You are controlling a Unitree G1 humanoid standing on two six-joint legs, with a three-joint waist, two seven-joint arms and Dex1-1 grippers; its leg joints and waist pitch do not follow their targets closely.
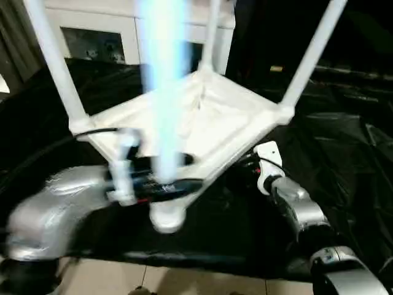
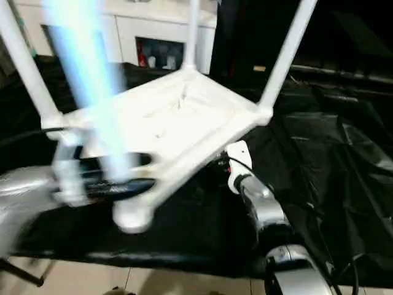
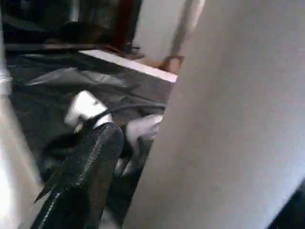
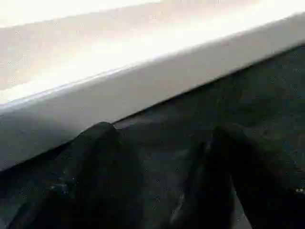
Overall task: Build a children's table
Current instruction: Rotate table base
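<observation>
Left eye view: left gripper (image 1: 161,179) wide around 4th leg (image 1: 163,92), keep it plumb over socket (image 1: 167,219); right gripper (image 4: 162,167) open, empty.

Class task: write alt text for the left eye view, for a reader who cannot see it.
A white square tabletop lies upside down on black sheeting, with white legs standing up from its corner sockets. A blurred bluish-white leg rises over the near corner beside the robot's left arm; its right arm reaches under the right edge.
</observation>
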